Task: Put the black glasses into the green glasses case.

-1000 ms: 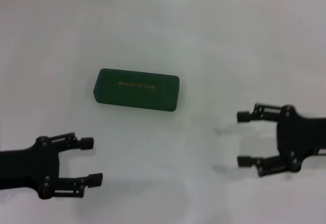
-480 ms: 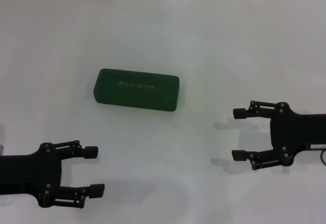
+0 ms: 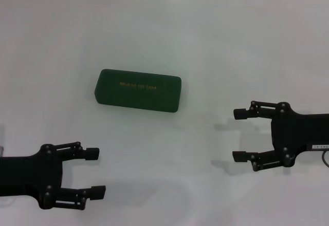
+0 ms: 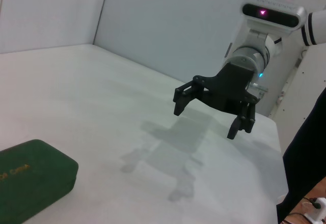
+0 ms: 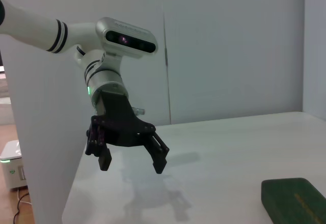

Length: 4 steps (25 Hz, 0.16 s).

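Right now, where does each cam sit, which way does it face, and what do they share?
Head: above, looking down at the table; closed green glasses case, open left gripper, open right gripper.
Left wrist: looks across to the right gripper; case corner.
Right wrist: looks across to the left gripper; case end.
All three share the case.

A white table (image 3: 216, 46) stands before pale grey panelled walls (image 5: 229, 46).
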Motion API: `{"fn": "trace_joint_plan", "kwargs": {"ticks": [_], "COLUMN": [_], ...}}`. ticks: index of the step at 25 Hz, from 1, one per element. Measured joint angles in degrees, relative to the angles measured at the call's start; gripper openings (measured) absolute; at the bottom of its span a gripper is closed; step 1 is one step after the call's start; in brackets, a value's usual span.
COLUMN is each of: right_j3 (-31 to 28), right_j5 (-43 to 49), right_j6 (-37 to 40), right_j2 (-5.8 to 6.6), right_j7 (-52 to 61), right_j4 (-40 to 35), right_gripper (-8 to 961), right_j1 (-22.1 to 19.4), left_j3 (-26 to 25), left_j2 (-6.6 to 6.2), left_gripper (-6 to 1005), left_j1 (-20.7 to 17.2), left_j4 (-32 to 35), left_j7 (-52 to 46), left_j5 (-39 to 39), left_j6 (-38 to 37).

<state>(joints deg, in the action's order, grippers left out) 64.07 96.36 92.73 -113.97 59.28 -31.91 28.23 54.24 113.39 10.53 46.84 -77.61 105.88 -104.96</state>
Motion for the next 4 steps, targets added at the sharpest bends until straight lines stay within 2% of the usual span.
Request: {"fn": "trace_joint_plan", "kwargs": {"ticks": [4], "right_j3": [0.0], "right_j5": [0.0], "right_j6": [0.0], "right_j2": [-0.11], "right_j7": [0.0], "right_j4": [0.0], "right_gripper": [874], "right_j1": [0.0], "left_j3": [0.0], "left_j2": [-0.01], "left_gripper": [884], "left_j1": [0.3], "left_j4": [-0.1], "left_j7": [0.0], "left_j5": [0.0], "left_j6": [0.0]}}
